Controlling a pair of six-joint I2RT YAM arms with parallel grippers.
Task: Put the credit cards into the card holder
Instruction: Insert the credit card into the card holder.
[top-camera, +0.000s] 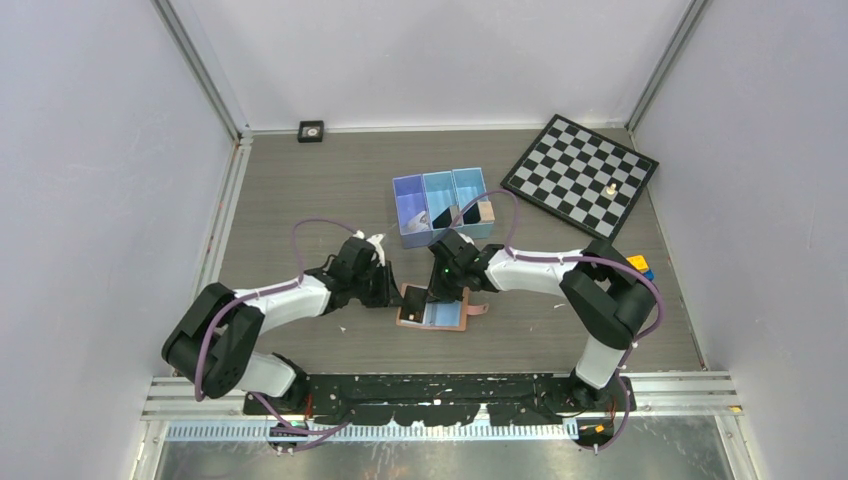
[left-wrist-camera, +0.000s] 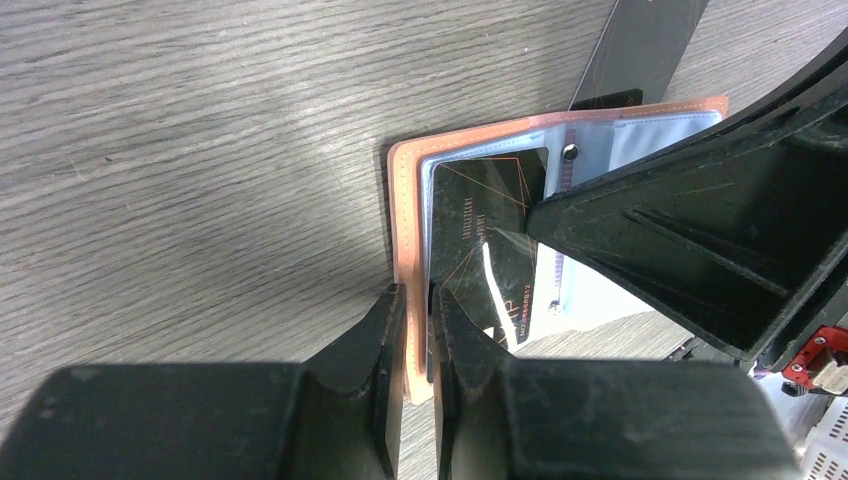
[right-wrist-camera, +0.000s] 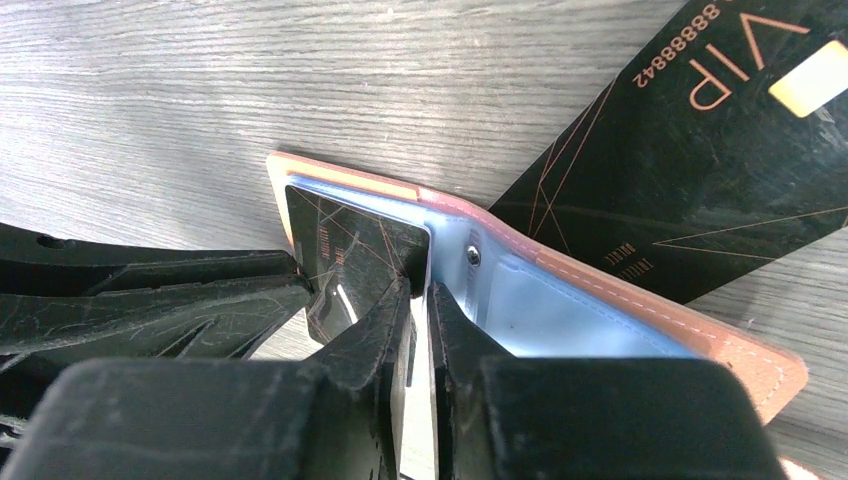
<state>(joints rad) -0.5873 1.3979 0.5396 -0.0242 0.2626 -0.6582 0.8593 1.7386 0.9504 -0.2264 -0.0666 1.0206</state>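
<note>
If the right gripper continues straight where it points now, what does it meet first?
Probably the card holder: the right gripper sits at its blue lining, beside the tucked credit card; depth is unclear.

The table (left-wrist-camera: 200, 150) looks like grey wood, dull and grainy. The card holder (left-wrist-camera: 398, 220) looks like pinkish leather with stitches, and its blue pockets are shiny see-through plastic. The credit cards (right-wrist-camera: 700, 170) are smooth, glossy black. The left gripper (left-wrist-camera: 417, 292) is dull, scratched black plastic
</note>
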